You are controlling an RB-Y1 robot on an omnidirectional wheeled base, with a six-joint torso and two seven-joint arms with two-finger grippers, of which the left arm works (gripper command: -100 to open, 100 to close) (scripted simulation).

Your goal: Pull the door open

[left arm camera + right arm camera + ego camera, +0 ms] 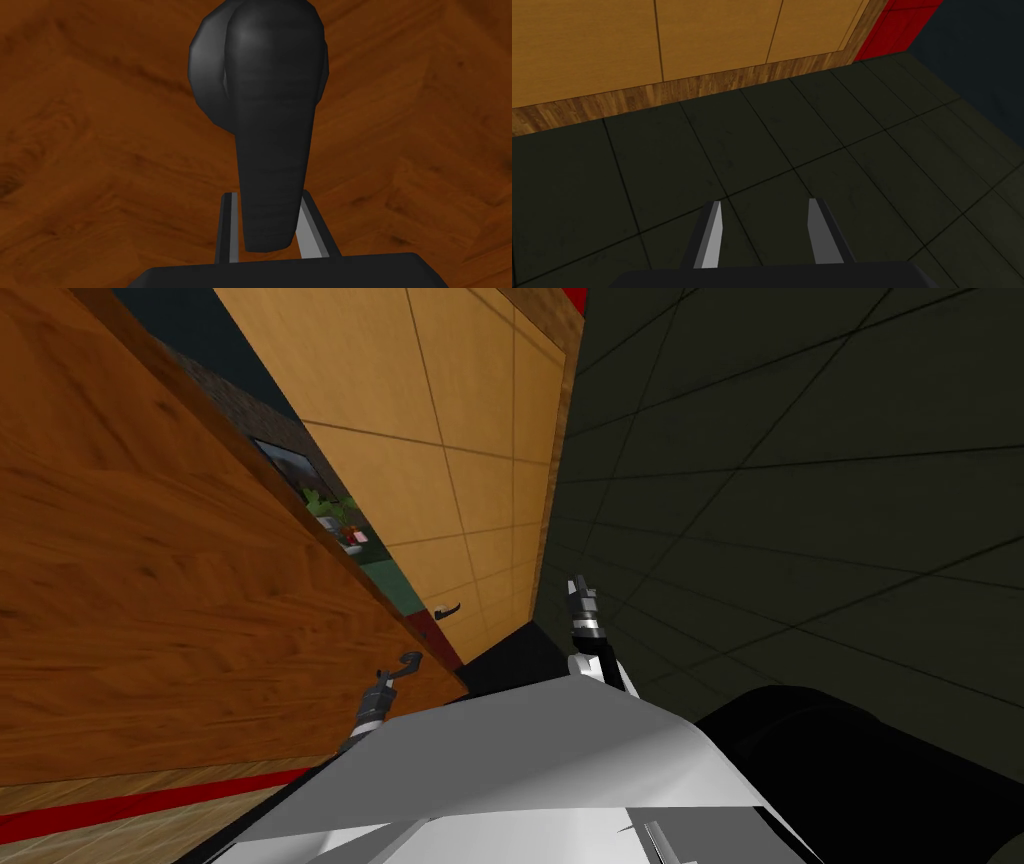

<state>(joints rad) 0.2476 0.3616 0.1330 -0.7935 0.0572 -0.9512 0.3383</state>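
Black handle inside left gripper

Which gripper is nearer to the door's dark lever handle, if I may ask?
Left. The left gripper clasps the handle between its fingers; the right gripper hangs in front of the dark wall, away from the door.

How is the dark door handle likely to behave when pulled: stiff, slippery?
Probably stiff: the handle looks thick and solid. Possibly slippery: it is smooth with a sheen, and the left gripper pinches it with thin fingers.
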